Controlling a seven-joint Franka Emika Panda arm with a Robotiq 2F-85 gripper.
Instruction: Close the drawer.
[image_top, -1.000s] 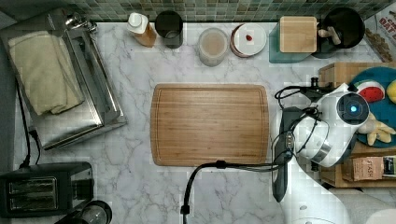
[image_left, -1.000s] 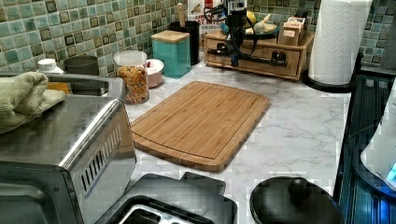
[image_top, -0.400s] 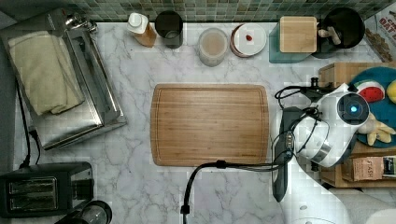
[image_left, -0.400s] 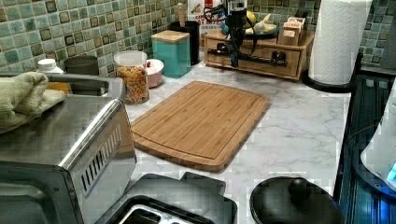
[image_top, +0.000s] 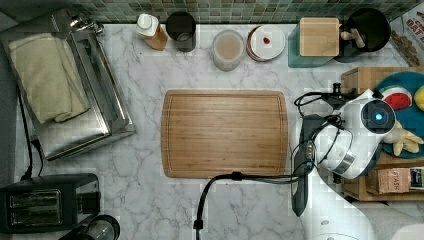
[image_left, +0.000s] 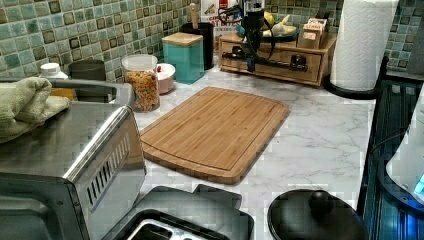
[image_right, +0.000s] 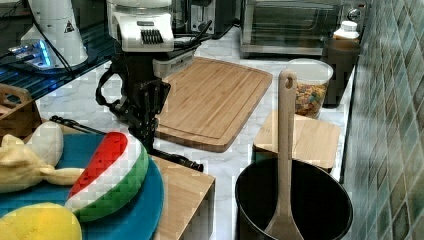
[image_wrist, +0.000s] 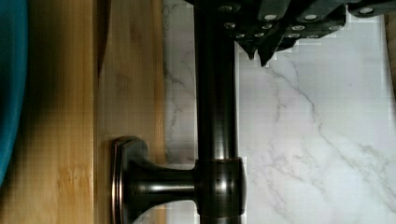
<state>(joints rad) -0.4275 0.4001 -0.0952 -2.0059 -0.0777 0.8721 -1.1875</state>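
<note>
drawer (image_left: 272, 60): sat in the wooden box at the left view's far end, past the cutting board (image_left: 216, 131)
handle (image_wrist: 216, 116): black bar across its front
gripper (image_right: 145, 127): at the handle; finger state couldn't be told

Marble counter (image_top: 140, 90), green tile backsplash (image_left: 75, 30) (mosaic).

A home kitchen: a white marble surface (image_top: 140, 200) backed by green mosaic tiles (image_left: 75, 30), carrying a steel toaster oven (image_top: 75, 100), a black toaster (image_top: 47, 202) and a bamboo cutting board (image_top: 225, 132) beside the tool (image_right: 145, 127).
</note>
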